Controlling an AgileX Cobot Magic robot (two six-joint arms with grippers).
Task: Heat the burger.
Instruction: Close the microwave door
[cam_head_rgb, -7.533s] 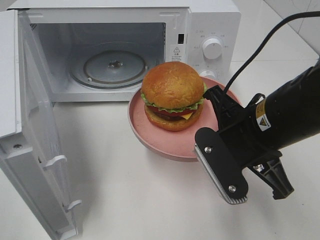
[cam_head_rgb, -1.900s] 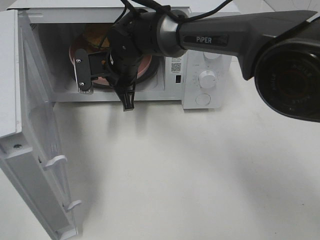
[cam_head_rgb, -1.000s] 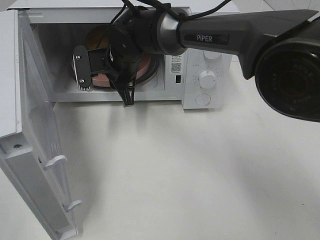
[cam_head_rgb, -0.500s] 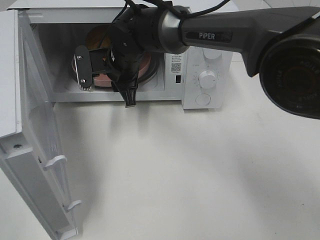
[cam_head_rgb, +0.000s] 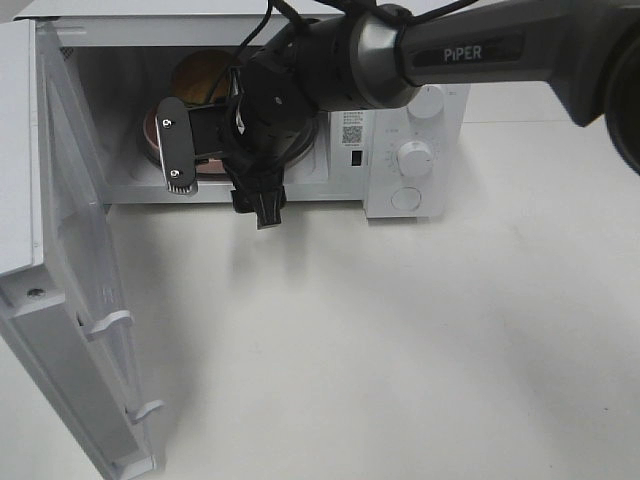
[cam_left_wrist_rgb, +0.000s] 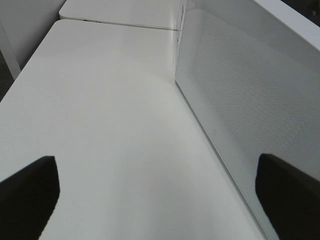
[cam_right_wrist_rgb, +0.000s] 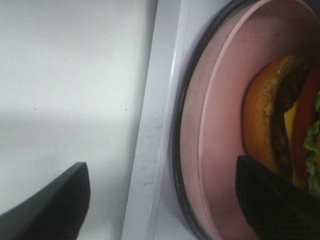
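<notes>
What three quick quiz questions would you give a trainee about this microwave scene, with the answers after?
1. True or false: the burger sits on the pink plate inside the microwave.
2. Pick one: the microwave door is A) shut, B) swung wide open, C) taken off.
3. Fill in the blank: the jaws of the right gripper are ____, holding nothing.

Key: 1 true. 2 B. 3 open.
</notes>
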